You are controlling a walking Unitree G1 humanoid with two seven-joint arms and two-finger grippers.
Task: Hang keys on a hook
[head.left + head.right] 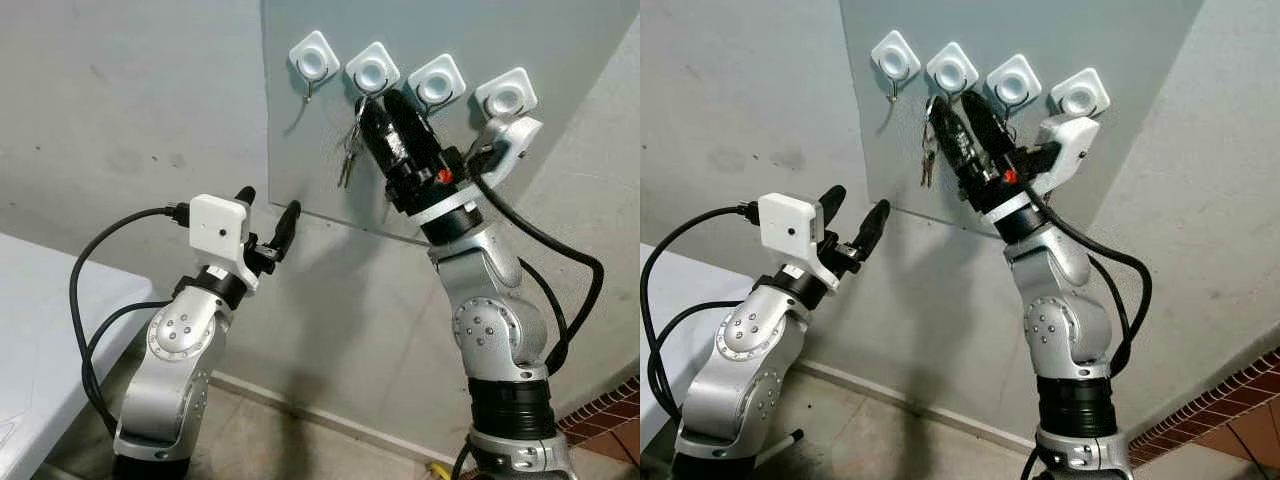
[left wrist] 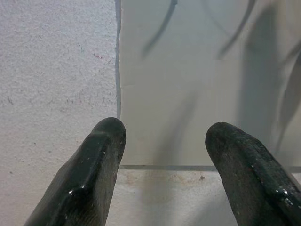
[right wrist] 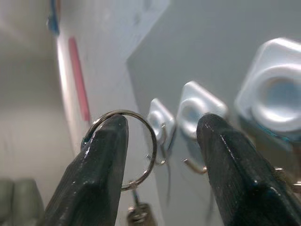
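Two spread fingers of the right tool point(image 1: 378, 100) at the hooks point(image 1: 373, 68), key ring point(image 3: 134, 150) against one finger, ungripped.

Four white hooks point(image 1: 985, 75) sit in a row on a grey panel point(image 1: 1120, 40) fixed to the wall. The right gripper point(image 1: 958, 108) reaches up to the second hook from the left, its fingers point(image 1: 978, 117) spread, with the keys point(image 1: 928, 152) dangling just beside them. The left gripper point(image 1: 855, 200) hovers lower, fingers apart, near the panel's bottom corner.
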